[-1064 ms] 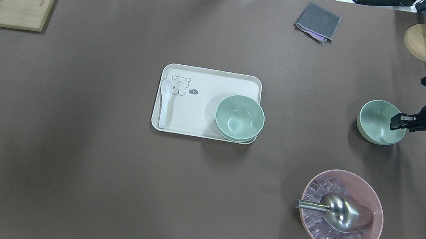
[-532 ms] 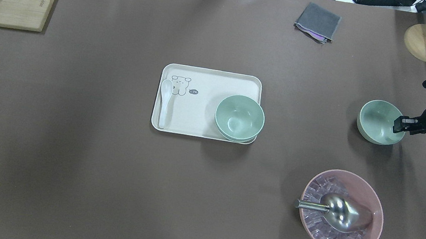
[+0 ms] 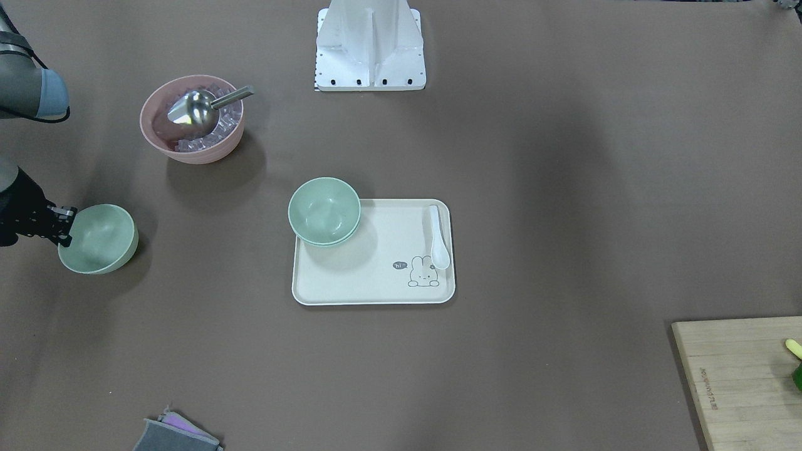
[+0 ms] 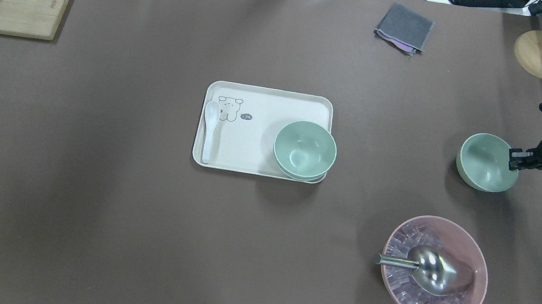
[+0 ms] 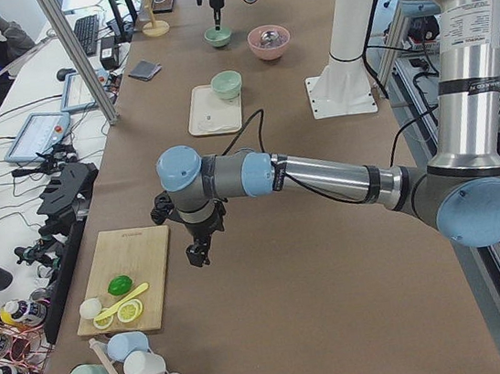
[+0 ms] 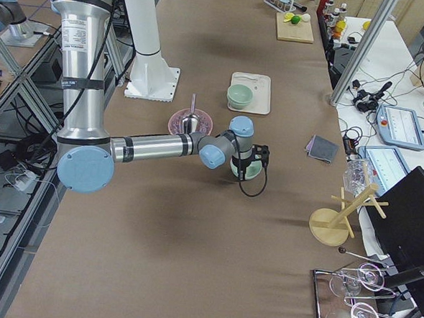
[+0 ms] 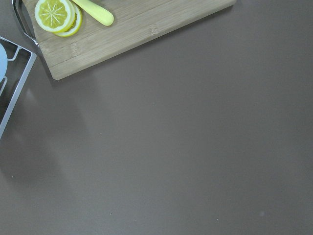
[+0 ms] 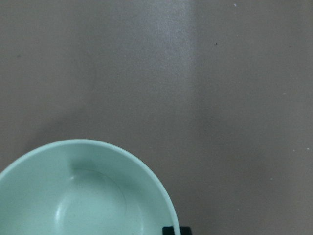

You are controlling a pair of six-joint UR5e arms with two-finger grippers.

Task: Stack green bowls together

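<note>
While my right tool [image 4: 513, 158] pinches the pale mint-green round plastic bowl [image 4: 487, 163] by its rim, I judge it light, stiff, slippery.

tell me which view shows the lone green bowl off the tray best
Overhead exterior: the lone green bowl shows whole, rim and inside, with the right gripper at its edge. Front-facing shows it whole too, near the frame's edge. The right wrist view crops it; the side views show it small.
</note>
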